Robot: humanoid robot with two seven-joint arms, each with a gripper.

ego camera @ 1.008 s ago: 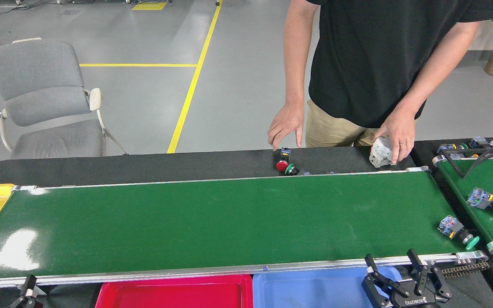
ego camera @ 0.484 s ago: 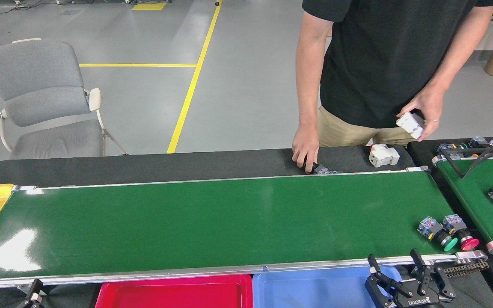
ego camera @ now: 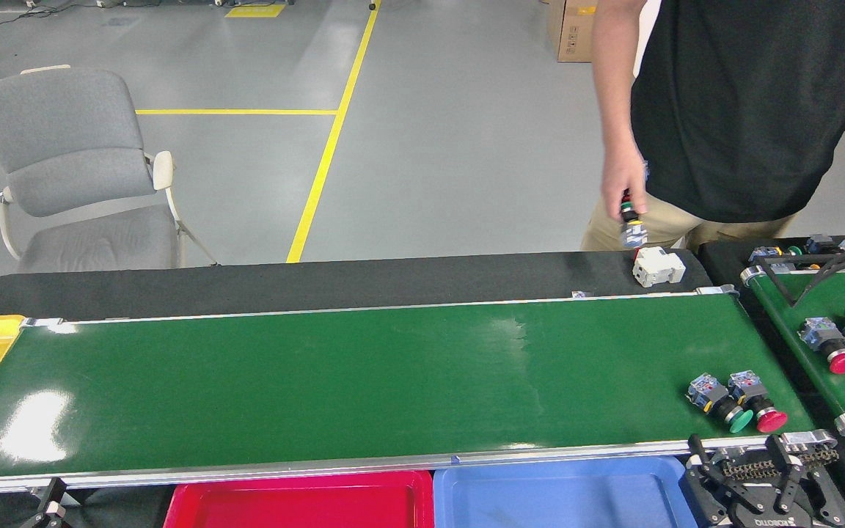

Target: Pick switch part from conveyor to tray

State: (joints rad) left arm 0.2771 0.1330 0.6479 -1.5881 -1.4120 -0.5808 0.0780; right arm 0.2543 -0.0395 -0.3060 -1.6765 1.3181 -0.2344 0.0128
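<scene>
Two switch parts now lie side by side on the conveyor [ego camera: 364,374] near its right end: a green-capped switch [ego camera: 719,402] and a red-capped switch [ego camera: 756,400], touching or nearly so. Half a second ago they sat a little further right, so the belt is carrying them leftward. The right gripper [ego camera: 756,480] has shifted right and now waits just below them, jaws spread open and empty, beside the blue tray [ego camera: 554,499]. The person's hand [ego camera: 624,180] has lifted clear, holding another switch. The left gripper is partly in view at the bottom left.
</scene>
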